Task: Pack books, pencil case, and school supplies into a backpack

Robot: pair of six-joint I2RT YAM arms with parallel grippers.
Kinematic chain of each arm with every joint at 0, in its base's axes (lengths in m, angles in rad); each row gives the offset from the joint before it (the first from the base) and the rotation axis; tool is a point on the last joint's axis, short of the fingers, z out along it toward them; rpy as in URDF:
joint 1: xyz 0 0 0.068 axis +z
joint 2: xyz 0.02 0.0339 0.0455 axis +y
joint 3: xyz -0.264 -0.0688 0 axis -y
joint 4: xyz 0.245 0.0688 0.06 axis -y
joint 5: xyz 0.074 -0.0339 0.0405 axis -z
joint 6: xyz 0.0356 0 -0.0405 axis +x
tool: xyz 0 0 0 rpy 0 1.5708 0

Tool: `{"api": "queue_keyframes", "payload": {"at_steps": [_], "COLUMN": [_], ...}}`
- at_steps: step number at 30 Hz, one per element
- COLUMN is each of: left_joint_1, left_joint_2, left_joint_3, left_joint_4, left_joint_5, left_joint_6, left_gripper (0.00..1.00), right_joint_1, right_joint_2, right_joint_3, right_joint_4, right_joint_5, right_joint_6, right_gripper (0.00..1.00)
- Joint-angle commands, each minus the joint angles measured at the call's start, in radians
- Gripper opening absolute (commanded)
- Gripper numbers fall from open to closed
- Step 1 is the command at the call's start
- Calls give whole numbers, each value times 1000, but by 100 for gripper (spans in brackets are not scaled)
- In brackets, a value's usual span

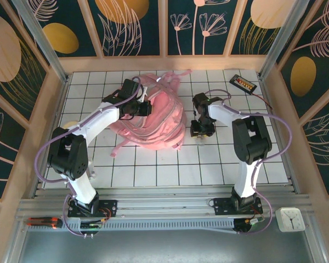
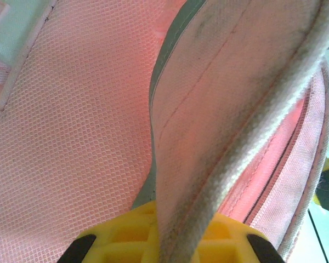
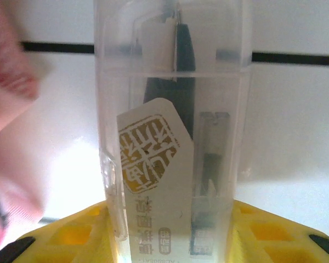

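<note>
The bright pink backpack (image 1: 160, 121) lies in the middle of the tiled table. My left gripper (image 1: 147, 107) is at its upper left and is shut on a pink flap with a grey-white corded edge (image 2: 230, 93); the cloth runs down between the yellow jaws (image 2: 178, 236). Pink mesh lining (image 2: 71, 137) lies behind the flap. Just right of the backpack, my right gripper (image 1: 200, 130) is shut on a clear plastic box (image 3: 170, 137) holding a gold-stamped label and a dark item. The box lies flat between the jaws (image 3: 170, 238). Books, pencil case and orange pad are hidden or out of view.
A black gadget with red marks (image 1: 244, 83) lies at the back right. A pale round disc (image 1: 71, 125) peeks out beside the left arm. A white clock (image 1: 290, 218) sits off the table at the front right. Wooden walls enclose the table.
</note>
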Motion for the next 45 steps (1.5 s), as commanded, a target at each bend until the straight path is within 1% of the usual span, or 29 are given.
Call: {"api": "queue_keyframes", "payload": {"at_steps": [1, 2, 4, 7, 10, 12, 14, 16, 18, 22, 26, 28, 31, 32, 34, 35, 37, 38, 45], "left_joint_1": [-7, -6, -7, -8, -10, -10, -10, -10, -10, -10, -10, -9, -10, -10, -10, -10, -10, -10, -11], "left_joint_2": [-33, -33, -33, -33, -25, -18, -11, -6, -1, -6, -27, -33, -33, -33, -33, -61, -68, -71, -73], "left_joint_3": [58, 66, 84, 119, 154, 182, 207, 226, 238, 240, 228, 227, 220, 214, 202, 195, 181, 172, 131], "left_joint_4": [-22, -23, -28, -39, -40, -41, -40, -40, -39, -22, 21, 32, 55, 65, 77, 79, 80, 82, 81], "left_joint_5": [38, 42, 47, 54, 71, 87, 97, 107, 121, 140, 152, 152, 175, 182, 184, 181, 175, 170, 142], "left_joint_6": [-19, -24, -31, -43, -65, -82, -96, -109, -125, -154, -182, -194, -214, -222, -225, -226, -225, -224, -202], "left_gripper": [0, 0, 0, 0, 0, 0, 0, 0, 0, 0, 0, 0, 0, 0, 0, 0, 0, 0, 0], "right_joint_1": [-10, -8, -3, 11, 24, 44, 61, 69, 76, 77, 78, 75, 76, 77, 81, 83, 87, 87, 83], "right_joint_2": [-115, -132, -163, -184, -184, -170, -144, -100, -65, 3, 32, 43, 75, 86, 105, 110, 109, 104, 24], "right_joint_3": [89, 109, 131, 158, 164, 143, 114, 98, 89, 93, 45, 39, 76, 94, 132, 150, 166, 165, 85], "right_joint_4": [-71, -60, 10, 135, 305, 459, 600, 706, 789, 840, 910, 891, 782, 752, 700, 680, 653, 652, 713], "right_joint_5": [-150, -207, -378, -539, -647, -714, -755, -788, -795, -793, -798, -788, -750, -742, -729, -724, -716, -716, -741], "right_joint_6": [67, 94, 173, 304, 438, 546, 627, 694, 729, 744, 783, 771, 718, 706, 679, 666, 649, 646, 645], "right_gripper": [40, 40, 39, 39, 39, 39, 39, 39, 39, 39, 38, 39, 38, 40, 55, 63, 71, 74, 74]}}
